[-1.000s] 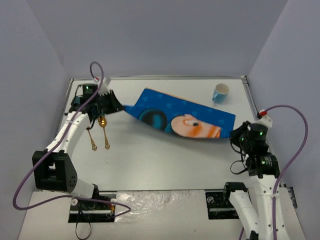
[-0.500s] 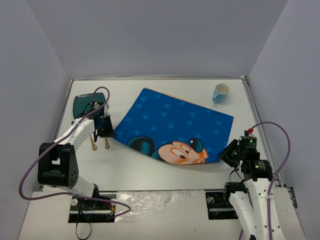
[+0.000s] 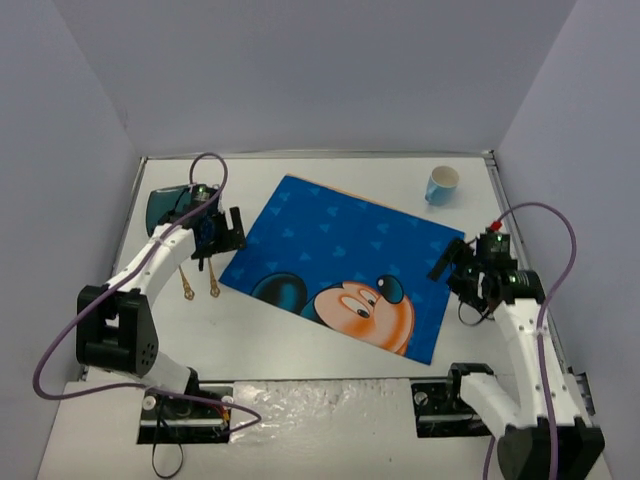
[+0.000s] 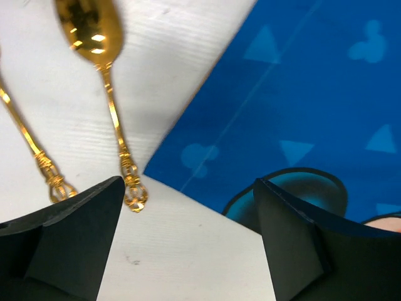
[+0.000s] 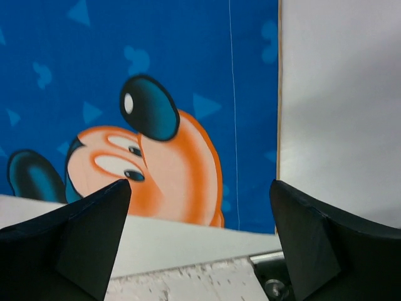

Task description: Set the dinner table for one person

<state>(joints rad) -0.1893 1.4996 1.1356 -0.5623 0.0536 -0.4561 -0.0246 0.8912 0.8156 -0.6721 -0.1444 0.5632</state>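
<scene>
The blue Mickey Mouse placemat [image 3: 340, 265] lies spread flat and askew on the white dinner table [image 3: 300, 340]. My left gripper [image 3: 225, 238] hovers open over the mat's left corner, with nothing between its fingers [image 4: 75, 241]. In the left wrist view that corner of the placemat [image 4: 301, 94] lies below the gripper [image 4: 188, 244], next to a gold spoon [image 4: 103, 56]. My right gripper [image 3: 452, 272] stands open above the mat's right edge and holds nothing. The right wrist view looks down past the gripper [image 5: 200, 244] on Mickey's face on the placemat [image 5: 188, 94] and on bare table [image 5: 338, 94].
Two gold utensils [image 3: 186, 285] [image 3: 213, 282] lie side by side left of the mat; the second utensil [image 4: 31, 144] also shows in the left wrist view. A teal dish [image 3: 160, 205] sits at the back left. A blue-and-white cup [image 3: 441, 185] stands at the back right.
Both grippers have opened and let go of the placemat, which was hanging between them and now lies flat. The right arm has come down above the mat's right edge.
</scene>
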